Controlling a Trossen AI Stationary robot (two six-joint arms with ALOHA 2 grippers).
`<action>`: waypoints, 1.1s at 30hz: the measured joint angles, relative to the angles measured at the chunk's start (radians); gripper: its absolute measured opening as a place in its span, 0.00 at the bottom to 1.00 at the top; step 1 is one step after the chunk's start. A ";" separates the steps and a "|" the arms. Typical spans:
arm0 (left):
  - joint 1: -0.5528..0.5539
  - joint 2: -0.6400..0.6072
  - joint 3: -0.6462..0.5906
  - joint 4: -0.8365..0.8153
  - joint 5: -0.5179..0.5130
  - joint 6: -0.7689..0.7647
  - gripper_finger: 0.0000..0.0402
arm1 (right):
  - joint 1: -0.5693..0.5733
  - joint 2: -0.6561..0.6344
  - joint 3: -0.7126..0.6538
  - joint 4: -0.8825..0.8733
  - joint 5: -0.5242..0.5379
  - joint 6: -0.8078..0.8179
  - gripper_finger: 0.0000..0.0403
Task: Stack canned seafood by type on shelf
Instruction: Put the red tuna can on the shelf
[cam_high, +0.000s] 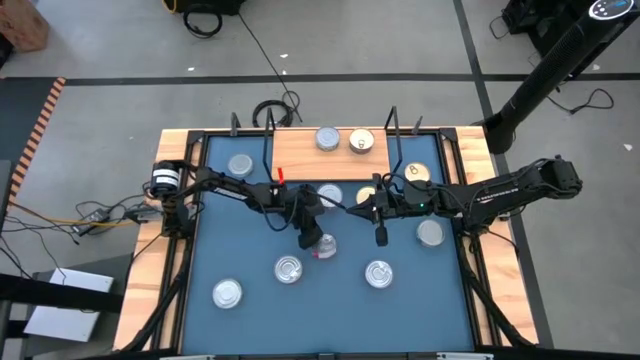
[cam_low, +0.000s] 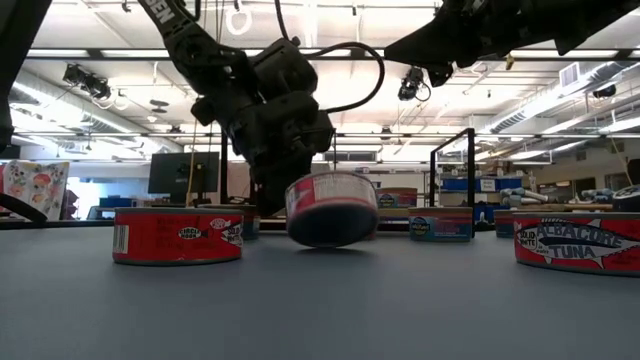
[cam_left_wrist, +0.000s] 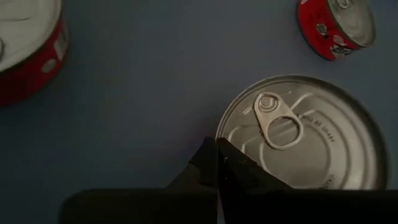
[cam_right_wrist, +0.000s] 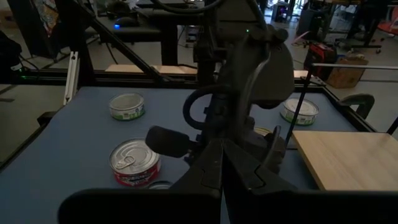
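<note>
Low view shows our left gripper (cam_low: 290, 195) clenched on the rim of a tilted red-sided round tin (cam_low: 332, 210) mid-table — rigid, dense, slick-walled, we judge — best pinched across its rim, while our right gripper (cam_high: 380, 236), fingers together, hovers near the light wooden shelf (cam_high: 300, 140).

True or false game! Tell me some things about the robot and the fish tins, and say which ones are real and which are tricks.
1. Two tins sit on the wooden shelf. True.
2. The tin under the left pincer lies flat. False: it is tipped up on one side.
3. The right pincer is wide open. False: it is shut.
4. The table top is blue. True.
</note>
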 joint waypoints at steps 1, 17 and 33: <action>0.000 0.000 0.000 0.001 -0.002 0.002 0.00 | 0.000 0.000 0.000 0.000 0.000 0.000 0.03; 0.000 0.000 -0.001 0.004 -0.001 0.023 0.00 | 0.247 0.084 0.000 -0.112 0.254 0.035 0.32; 0.000 0.000 -0.001 -0.003 -0.001 0.023 0.00 | 0.397 0.578 0.347 -0.357 0.612 -0.074 0.60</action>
